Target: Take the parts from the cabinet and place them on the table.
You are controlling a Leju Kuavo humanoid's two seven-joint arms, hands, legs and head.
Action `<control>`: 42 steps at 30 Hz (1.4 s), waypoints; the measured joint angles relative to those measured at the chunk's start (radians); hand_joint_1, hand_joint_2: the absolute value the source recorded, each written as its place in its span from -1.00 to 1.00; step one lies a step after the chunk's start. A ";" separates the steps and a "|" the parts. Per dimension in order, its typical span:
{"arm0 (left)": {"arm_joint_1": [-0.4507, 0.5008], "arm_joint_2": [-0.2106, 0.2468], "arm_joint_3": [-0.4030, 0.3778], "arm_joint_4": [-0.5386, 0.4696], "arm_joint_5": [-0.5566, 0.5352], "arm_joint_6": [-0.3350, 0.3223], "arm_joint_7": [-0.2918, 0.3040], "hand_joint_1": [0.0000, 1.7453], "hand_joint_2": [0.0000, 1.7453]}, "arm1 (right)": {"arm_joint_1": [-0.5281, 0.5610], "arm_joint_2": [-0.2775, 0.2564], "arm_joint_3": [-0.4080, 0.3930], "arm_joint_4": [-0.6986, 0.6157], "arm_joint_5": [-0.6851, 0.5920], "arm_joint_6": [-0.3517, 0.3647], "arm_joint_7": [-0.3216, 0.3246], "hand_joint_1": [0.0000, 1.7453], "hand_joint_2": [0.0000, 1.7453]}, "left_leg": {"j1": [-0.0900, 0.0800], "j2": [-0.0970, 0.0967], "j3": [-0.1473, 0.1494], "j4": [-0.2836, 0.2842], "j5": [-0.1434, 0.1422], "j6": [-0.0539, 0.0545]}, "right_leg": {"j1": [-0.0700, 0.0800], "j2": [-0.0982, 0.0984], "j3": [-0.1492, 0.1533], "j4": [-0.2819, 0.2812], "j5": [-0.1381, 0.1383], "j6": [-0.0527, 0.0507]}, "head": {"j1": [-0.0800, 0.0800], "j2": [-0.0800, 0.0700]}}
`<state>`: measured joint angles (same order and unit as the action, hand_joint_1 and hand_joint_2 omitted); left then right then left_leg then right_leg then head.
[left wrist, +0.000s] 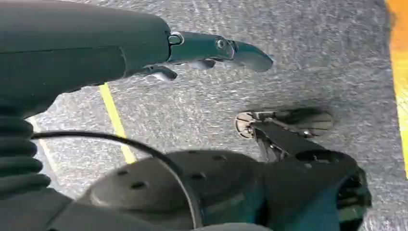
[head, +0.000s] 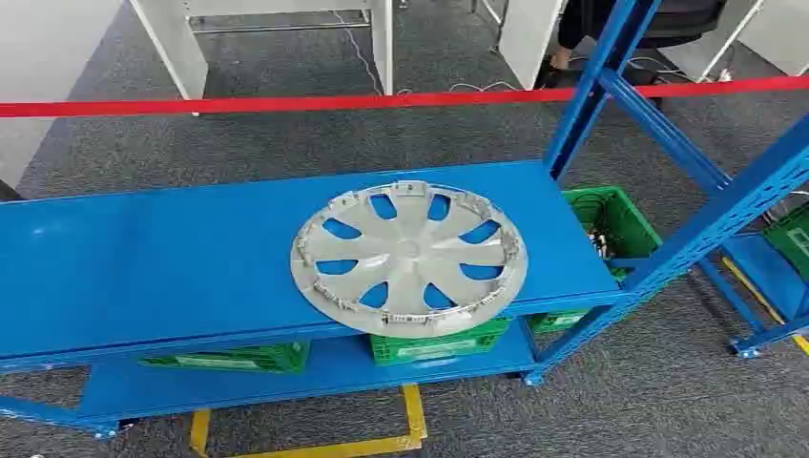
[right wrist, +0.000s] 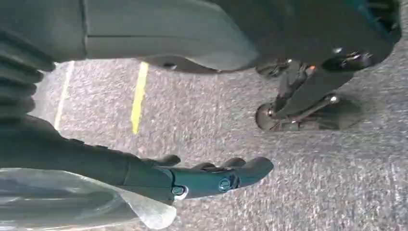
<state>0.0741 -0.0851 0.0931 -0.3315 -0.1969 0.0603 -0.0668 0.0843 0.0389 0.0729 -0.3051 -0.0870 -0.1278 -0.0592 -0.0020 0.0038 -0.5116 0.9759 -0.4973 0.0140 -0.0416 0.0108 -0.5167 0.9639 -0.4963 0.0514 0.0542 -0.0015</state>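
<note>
Part: round grey plastic wheel cover lies flat at blue metal shelf's front edge.
Left hand: fingers extended, holding nothing.
Right hand: fingers extended, holding nothing.

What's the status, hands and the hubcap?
Left hand and right hand hang over the carpet, holding nothing. Grey hubcap flat on the blue shelf, untouched. Nothing on top of it.

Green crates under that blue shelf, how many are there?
3 or 4, though the shelf may hide more: one lower left, one under the hubcap, one beside it, perhaps another behind the upright.
</note>
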 joint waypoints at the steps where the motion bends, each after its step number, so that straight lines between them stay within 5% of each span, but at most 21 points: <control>1: -0.008 -0.010 0.013 0.011 -0.018 0.002 -0.005 -1.00 -1.00 | -0.007 0.006 0.010 0.010 -0.009 -0.012 -0.007 -1.00 -1.00 | 0.000 0.000 0.000 0.000 0.000 0.000 | 0.000 0.000 0.000 0.000 0.000 0.000 | 0.000 0.000; 10: -0.063 -0.077 0.139 0.099 -0.148 -0.042 -0.007 -1.00 -1.00 | -0.056 0.038 0.098 0.095 -0.080 -0.116 -0.105 -1.00 -1.00 | 0.000 0.000 0.000 0.000 0.000 0.000 | 0.000 0.000 0.000 0.000 0.000 0.000 | 0.000 0.000; 16: -0.072 -0.088 0.166 0.119 -0.175 -0.047 0.021 -1.00 -1.00 | -0.066 0.041 0.128 0.111 -0.062 -0.120 -0.199 -1.00 -1.00 | 0.000 0.000 0.000 0.000 0.000 0.000 | 0.000 0.000 0.000 0.000 0.000 0.000 | 0.000 0.000; 28: -0.076 -0.095 0.185 0.129 -0.184 -0.053 0.018 -1.00 -1.00 | -0.065 0.099 0.185 0.119 -0.023 0.024 -0.514 -1.00 -1.00 | 0.000 0.000 0.000 0.000 0.000 0.000 | 0.000 0.000 0.000 0.001 0.000 0.000 | 0.000 0.000; 42: -0.086 -0.093 0.185 0.132 -0.246 -0.088 0.057 -1.00 -1.00 | -0.109 0.133 0.346 0.111 0.127 0.156 -0.605 -1.00 -1.00 | 0.001 0.000 0.001 0.000 0.001 -0.001 | 0.001 -0.001 0.000 0.002 0.000 -0.001 | 0.002 0.000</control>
<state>-0.0115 -0.1778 0.2781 -0.1995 -0.4425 -0.0275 -0.0099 -0.0244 0.1717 0.4185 -0.1938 0.0400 0.0286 -0.6641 -0.0012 0.0033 -0.5106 0.9760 -0.4967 0.0132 -0.0405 0.0098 -0.5168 0.9658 -0.4961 0.0505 0.0561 -0.0015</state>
